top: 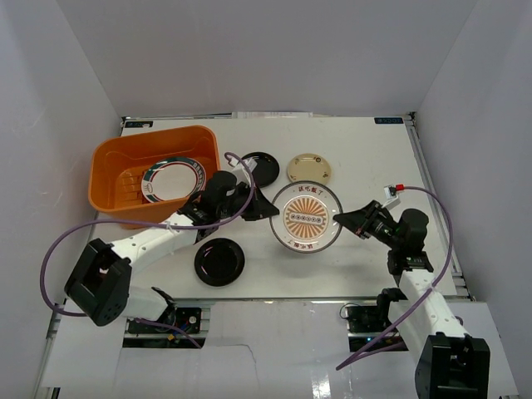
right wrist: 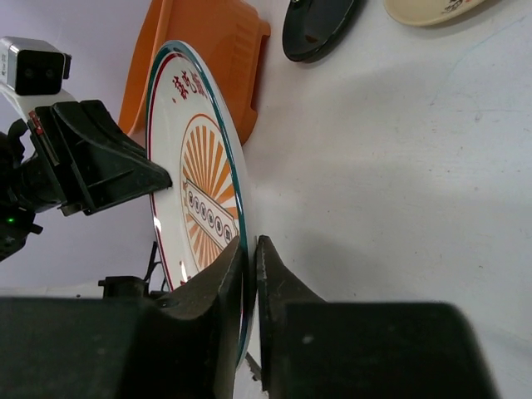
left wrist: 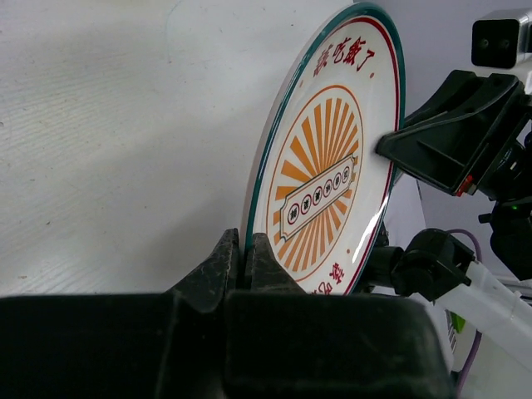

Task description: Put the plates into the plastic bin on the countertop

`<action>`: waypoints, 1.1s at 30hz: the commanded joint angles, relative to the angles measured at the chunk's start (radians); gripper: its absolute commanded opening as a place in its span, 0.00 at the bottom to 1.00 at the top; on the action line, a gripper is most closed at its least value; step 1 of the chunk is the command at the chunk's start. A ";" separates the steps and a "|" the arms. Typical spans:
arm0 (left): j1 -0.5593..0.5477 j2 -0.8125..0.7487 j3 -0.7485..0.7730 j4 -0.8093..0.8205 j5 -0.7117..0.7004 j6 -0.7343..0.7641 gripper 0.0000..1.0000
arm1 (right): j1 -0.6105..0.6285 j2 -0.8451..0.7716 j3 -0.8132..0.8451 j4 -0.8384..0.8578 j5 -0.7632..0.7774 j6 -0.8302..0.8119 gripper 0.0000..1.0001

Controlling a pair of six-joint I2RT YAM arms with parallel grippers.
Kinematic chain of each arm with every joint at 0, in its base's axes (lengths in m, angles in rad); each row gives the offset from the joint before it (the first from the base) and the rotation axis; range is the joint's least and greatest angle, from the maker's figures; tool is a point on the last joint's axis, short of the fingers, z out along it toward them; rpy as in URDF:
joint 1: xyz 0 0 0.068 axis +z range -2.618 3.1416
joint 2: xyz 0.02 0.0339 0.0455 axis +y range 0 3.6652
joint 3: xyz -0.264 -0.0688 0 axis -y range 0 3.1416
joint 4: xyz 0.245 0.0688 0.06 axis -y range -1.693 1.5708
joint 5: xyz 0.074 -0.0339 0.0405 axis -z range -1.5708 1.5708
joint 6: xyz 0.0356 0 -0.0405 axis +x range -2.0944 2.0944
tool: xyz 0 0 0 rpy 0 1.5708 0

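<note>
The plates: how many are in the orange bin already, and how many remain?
Done: one green-red rimmed plate lies in the orange bin. In hand: the left tool and right tool grip the sunburst plate at opposite rims. Left: near black plate, far black plate, cream plate.

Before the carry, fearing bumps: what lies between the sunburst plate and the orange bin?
Top view: only the left arm, its left pincer gripping the sunburst plate by the rim, spans that stretch to the orange bin.

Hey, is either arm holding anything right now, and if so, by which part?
Both are. The left pincer and the right pincer each clamp the rim of the sunburst plate, on opposite edges.
</note>
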 commanded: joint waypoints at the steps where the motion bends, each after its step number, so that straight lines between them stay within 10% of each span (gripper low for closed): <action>1: 0.002 -0.066 0.045 0.030 -0.017 0.008 0.00 | 0.009 0.008 0.066 0.043 -0.059 0.039 0.19; 5: 0.043 -0.164 0.092 -0.048 -0.095 0.008 0.00 | 0.041 -0.001 0.126 -0.102 -0.006 -0.046 0.74; 8: 0.167 -0.256 0.126 -0.129 -0.114 -0.001 0.00 | 0.043 -0.015 0.155 -0.141 0.005 -0.070 0.88; 19: 0.890 -0.396 0.096 -0.340 -0.089 0.004 0.00 | 0.194 0.067 0.167 -0.164 0.128 -0.141 0.82; 33: 1.008 -0.203 -0.014 -0.270 -0.177 -0.010 0.03 | 0.834 0.600 0.405 -0.115 0.511 -0.225 0.82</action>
